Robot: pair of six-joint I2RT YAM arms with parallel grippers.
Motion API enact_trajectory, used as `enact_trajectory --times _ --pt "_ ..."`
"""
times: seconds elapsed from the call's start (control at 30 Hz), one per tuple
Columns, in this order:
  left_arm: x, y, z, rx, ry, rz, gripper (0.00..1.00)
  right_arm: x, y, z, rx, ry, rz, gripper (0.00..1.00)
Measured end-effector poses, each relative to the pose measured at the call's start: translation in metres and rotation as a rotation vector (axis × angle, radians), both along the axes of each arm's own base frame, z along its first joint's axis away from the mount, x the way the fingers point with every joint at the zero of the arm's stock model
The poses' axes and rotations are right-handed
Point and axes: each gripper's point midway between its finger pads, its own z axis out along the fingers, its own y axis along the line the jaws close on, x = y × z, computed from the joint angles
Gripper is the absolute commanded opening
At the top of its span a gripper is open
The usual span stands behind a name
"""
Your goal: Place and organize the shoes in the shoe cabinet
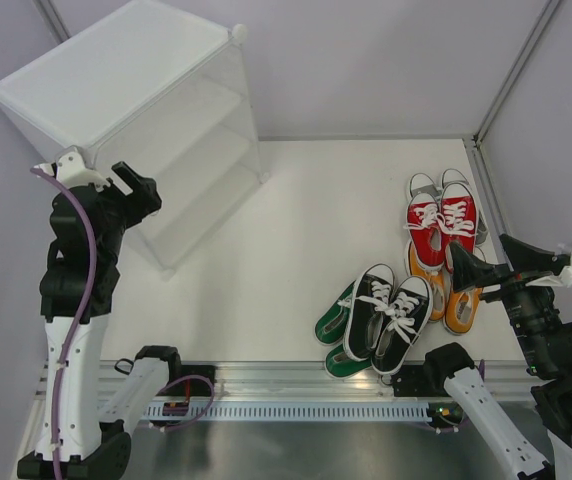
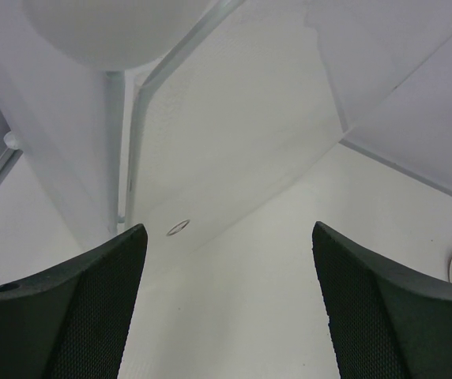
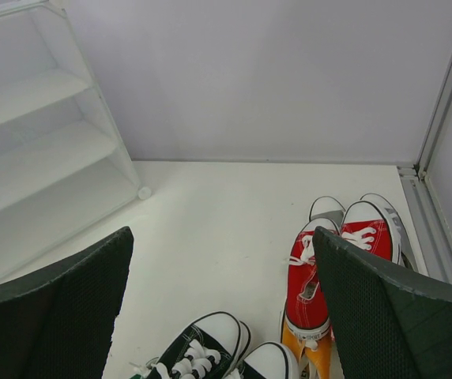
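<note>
The shoe cabinet point(image 1: 136, 90) stands at the back left, white and translucent, its three shelf tiers showing. The shoes lie in a heap on the right. A red pair point(image 1: 443, 222) rests on a grey pair point(image 1: 438, 183), with an orange pair point(image 1: 448, 300) just in front of them. Nearer me, a black pair point(image 1: 391, 315) lies over a green pair point(image 1: 334, 325). My left gripper point(image 1: 144, 195) is open and holds nothing, close to the cabinet's near corner. Its wrist view shows a cabinet panel point(image 2: 234, 134) ahead of the left gripper point(image 2: 230, 316). My right gripper point(image 1: 462, 262) hovers open at the right.
Grey walls close in the white table point(image 1: 296, 230) at the back and right, with a metal rail point(image 1: 491, 200) along the right edge. A metal bar point(image 1: 296, 385) runs along the near edge between the arm bases. The cabinet point(image 3: 36, 142) shows at the left of the right wrist view.
</note>
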Motion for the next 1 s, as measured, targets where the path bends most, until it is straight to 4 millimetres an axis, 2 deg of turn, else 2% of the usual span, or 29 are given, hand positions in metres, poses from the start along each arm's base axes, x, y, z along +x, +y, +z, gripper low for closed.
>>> enact_trajectory --times 0.43,0.77,1.0 --pt "0.021 0.004 -0.023 0.016 0.082 0.033 0.89 -0.002 -0.001 0.001 0.004 -0.010 -0.001 0.98" --pt "0.007 0.010 -0.010 0.032 0.034 0.066 0.89 -0.002 -0.001 0.002 0.006 -0.016 -0.001 0.98" --pt "0.009 0.014 -0.012 0.044 0.046 0.082 0.89 -0.002 -0.001 0.004 0.008 -0.021 -0.001 0.98"
